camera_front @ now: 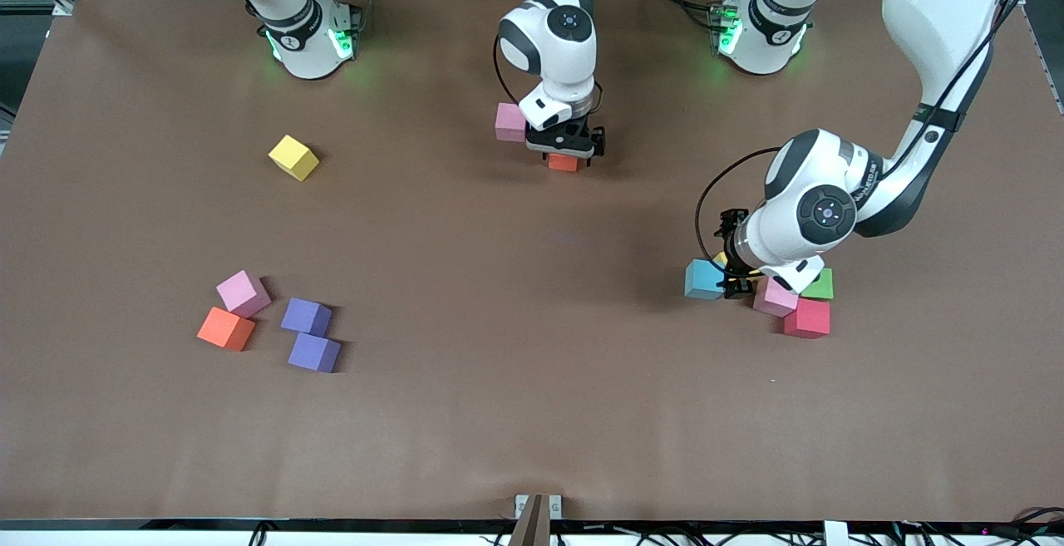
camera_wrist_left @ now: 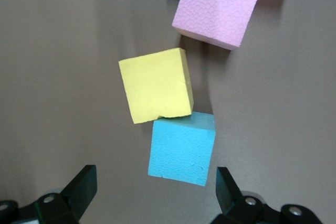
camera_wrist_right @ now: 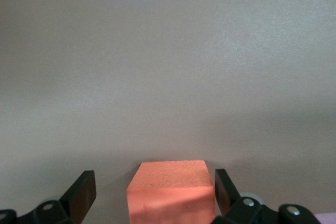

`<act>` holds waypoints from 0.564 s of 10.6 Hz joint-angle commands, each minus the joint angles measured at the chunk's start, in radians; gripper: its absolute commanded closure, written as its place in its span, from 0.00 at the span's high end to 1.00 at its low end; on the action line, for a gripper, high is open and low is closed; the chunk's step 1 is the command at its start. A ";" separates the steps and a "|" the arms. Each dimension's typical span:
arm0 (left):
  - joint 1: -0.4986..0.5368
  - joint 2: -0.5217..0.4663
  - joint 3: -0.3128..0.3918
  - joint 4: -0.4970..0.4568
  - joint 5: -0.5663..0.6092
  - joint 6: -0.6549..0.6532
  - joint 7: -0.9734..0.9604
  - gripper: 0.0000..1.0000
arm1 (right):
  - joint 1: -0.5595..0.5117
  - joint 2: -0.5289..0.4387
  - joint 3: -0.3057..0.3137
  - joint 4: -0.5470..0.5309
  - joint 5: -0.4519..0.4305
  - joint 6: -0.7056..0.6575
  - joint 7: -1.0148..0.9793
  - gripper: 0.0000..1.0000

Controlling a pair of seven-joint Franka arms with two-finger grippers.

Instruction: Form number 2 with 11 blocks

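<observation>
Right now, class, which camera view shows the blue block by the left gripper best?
The left wrist view: the blue block is in plain sight, lying between open fingers and touching a yellow block. The front view shows it small beside the arm; the right wrist view misses it.

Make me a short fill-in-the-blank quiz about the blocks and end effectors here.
1. The right end effector stands open around a red-orange block, beside a ____ block.
2. The left end effector is open at the ____ block.
3. That block touches a ____ block.

Missing: pink; blue; yellow
</observation>
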 commanded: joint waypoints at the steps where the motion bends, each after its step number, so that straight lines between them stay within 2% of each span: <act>1: 0.007 0.002 -0.003 -0.049 0.058 0.080 -0.027 1.00 | -0.015 0.005 0.000 0.011 -0.014 0.002 -0.008 1.00; 3: 0.009 0.025 -0.003 -0.063 0.102 0.117 -0.030 1.00 | -0.065 0.002 -0.006 0.012 -0.016 0.001 -0.112 1.00; 6: 0.009 0.039 -0.003 -0.063 0.128 0.146 -0.030 1.00 | -0.250 -0.012 -0.047 0.027 0.001 -0.005 -0.542 1.00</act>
